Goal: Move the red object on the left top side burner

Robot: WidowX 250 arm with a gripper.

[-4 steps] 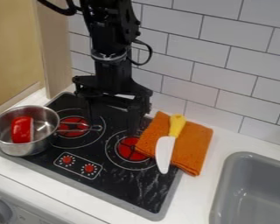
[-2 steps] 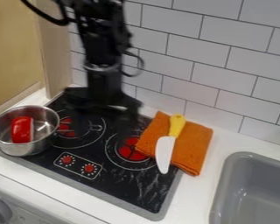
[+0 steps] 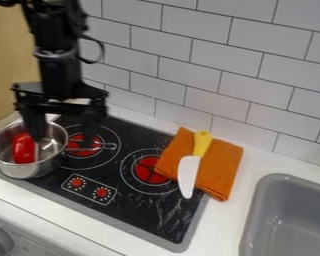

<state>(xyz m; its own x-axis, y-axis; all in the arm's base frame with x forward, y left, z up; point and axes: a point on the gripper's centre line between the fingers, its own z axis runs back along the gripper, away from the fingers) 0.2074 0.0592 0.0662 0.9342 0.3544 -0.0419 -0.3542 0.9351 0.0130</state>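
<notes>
While my arm comes down from the upper left of the view, my claw [image 3: 64, 137] hangs over the left side of the stove [image 3: 137, 218]. Its two fingers stand wide apart, and I see nothing held between them. One finger is at the pot [image 3: 21, 172], just beside the upper part of the red object [image 3: 24, 149]; whether they touch, I cannot tell. The other finger is above the left burner [image 3: 88, 151].

The red object lies inside the metal pot, so it is not on the burner. This pot sits at the left corner of the stove, and its wire handle [image 3: 110, 146] extends across the left burner.

The right burner [image 3: 146, 175] is beside an orange cloth [image 3: 222, 165], which lies over the right edge of the stove and on the white counter [image 3: 239, 193]. On this cloth rests a knife [image 3: 187, 172] with yellow handle, and its white blade points to the front. Two red knobs [image 3: 76, 183] are at the front of the stove. Farther to the right there is a grey sink [image 3: 253, 212].
</notes>
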